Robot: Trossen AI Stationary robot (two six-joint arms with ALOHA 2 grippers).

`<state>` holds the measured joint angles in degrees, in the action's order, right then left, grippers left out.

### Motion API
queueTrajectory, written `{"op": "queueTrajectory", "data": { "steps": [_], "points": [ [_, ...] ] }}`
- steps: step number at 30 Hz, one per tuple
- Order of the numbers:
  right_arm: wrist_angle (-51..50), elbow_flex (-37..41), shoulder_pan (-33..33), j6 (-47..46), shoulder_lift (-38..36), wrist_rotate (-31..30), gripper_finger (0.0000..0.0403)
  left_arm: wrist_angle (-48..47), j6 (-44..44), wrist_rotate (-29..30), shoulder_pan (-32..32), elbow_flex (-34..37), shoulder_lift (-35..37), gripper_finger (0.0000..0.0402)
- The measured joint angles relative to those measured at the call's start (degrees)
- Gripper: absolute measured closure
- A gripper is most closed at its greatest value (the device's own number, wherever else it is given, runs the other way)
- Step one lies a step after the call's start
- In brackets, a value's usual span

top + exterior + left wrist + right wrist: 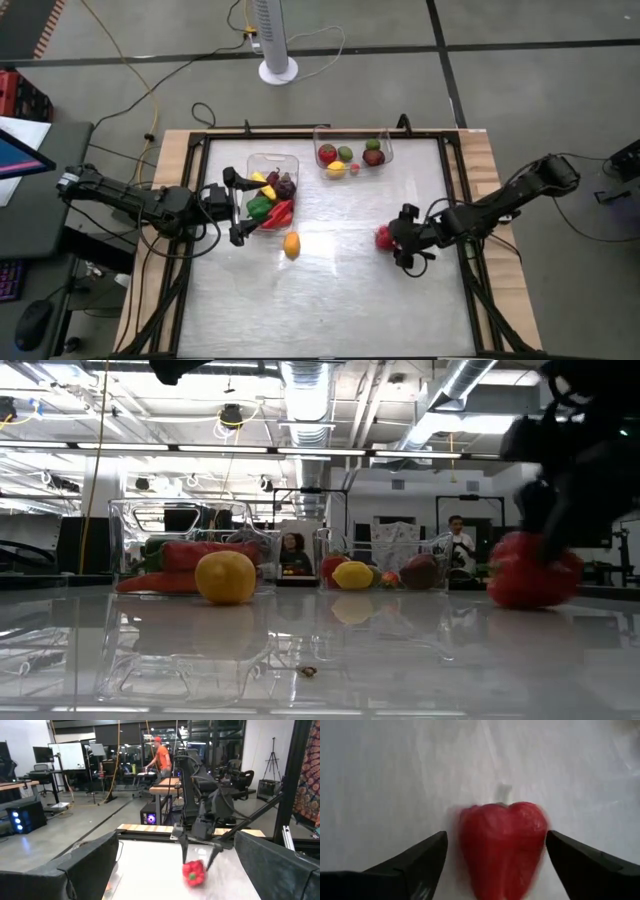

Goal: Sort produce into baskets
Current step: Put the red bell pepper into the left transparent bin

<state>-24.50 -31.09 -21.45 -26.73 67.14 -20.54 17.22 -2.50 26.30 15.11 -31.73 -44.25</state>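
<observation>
A red bell pepper (502,847) lies on the table at the right, its stem pointing away from my right gripper (495,840). That gripper is open, slants down from the table's right side and has one finger on each side of the pepper (383,238). My left gripper (232,208) stands open and level at the left side of the near basket (272,160), which holds red, green, yellow and purple produce. The far basket (320,135) holds several round pieces. An orange-yellow round fruit (291,245) rests on the table. My right gripper has a clear gap between one finger (427,852) and the pepper's side. The other finger (565,852) stands right at the pepper's opposite side (542,832); whether it touches I cannot tell. The pepper sits on the table.
The table's near half is bare metal sheet (330,310) with a dark frame around it. A white fan base (278,70) stands on the floor beyond the far edge. People and desks show in the room behind.
</observation>
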Motion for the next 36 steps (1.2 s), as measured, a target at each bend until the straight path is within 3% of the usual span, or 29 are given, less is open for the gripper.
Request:
{"op": "queueTrajectory", "data": {
  "steps": [6, 12, 19, 28, 36],
  "points": [
    [-0.54, 0.26, 0.51, 0.45, 4.38, 1.95, 0.0006, -0.23, -0.02, 0.0, 0.0, 0.0, 0.0, 0.0015],
    [1.99, 0.26, 0.54, 1.81, 8.94, 1.57, 0.0037, -0.25, 0.02, 0.0, 0.01, 0.0, 0.0, 0.0015],
    [3.76, -0.36, 0.58, 2.81, 9.79, -0.55, 0.0101, -0.23, 0.04, 0.02, 0.0, 0.0, -0.02, 0.0015],
    [4.74, -8.16, 6.02, 14.74, 9.79, -3.58, 0.009, 0.23, -0.05, 0.02, 0.01, 0.0, 0.0, 0.0015],
    [25.23, -10.34, 16.8, 30.82, 10.27, -2.92, 0.0091, 1.38, 0.01, 0.02, -0.44, 0.0, -0.01, 0.0015]
  ]
}}
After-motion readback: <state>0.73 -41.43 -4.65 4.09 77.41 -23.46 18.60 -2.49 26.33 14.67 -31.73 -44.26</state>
